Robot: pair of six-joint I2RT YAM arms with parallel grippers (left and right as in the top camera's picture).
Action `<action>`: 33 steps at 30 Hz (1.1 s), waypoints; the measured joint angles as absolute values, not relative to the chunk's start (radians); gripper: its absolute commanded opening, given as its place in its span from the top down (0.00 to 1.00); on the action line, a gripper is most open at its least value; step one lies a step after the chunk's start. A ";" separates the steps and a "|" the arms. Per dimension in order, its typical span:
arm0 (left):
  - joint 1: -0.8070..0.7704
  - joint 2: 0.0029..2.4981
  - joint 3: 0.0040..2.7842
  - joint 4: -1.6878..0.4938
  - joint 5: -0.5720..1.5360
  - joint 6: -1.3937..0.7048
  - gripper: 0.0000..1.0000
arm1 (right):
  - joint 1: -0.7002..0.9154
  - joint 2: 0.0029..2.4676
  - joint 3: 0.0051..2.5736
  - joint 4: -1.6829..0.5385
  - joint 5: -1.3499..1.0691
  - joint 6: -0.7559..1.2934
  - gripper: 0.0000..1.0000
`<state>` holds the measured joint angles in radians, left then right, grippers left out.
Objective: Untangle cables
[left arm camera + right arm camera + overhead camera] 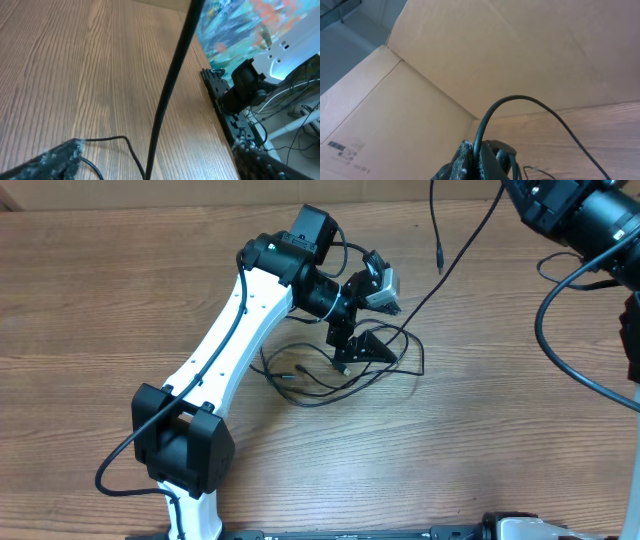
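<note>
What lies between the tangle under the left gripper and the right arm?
Overhead: one black cable stretches from the tangle toward the right arm; a loose plug end lies beside it. Otherwise bare table.

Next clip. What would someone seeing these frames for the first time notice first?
The white left arm reaches across mid-table, its open left gripper over a loose tangle of thin black cables. From there one cord rises taut toward the top right corner. In the right wrist view, the right gripper is pinched on a cord in front of a cardboard box.
</note>
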<state>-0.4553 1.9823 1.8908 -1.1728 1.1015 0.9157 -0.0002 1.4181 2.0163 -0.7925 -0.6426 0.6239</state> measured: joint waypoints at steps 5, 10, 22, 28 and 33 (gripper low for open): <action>-0.456 1.982 1.891 -1.169 1.112 0.920 0.21 | 0.000 1.418 2.016 -0.787 -0.657 0.641 0.96; -0.465 1.982 1.891 -1.135 1.114 0.919 0.16 | 0.000 1.419 2.016 -0.763 -0.685 0.676 0.96; -0.505 1.982 1.891 -1.110 1.088 0.920 0.96 | -0.001 1.419 2.016 -0.698 -0.753 0.741 0.97; -0.501 1.982 1.891 -1.110 1.090 0.891 0.96 | -0.015 1.419 2.016 -0.698 -0.752 0.748 0.96; -0.467 1.982 1.891 -1.111 1.161 0.811 0.96 | -0.062 1.419 2.016 -0.698 -0.751 0.752 0.96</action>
<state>-0.4667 1.9823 1.8908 -1.1110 1.1610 0.8108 -0.0624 1.4185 2.0163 -0.6983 -0.7509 0.7517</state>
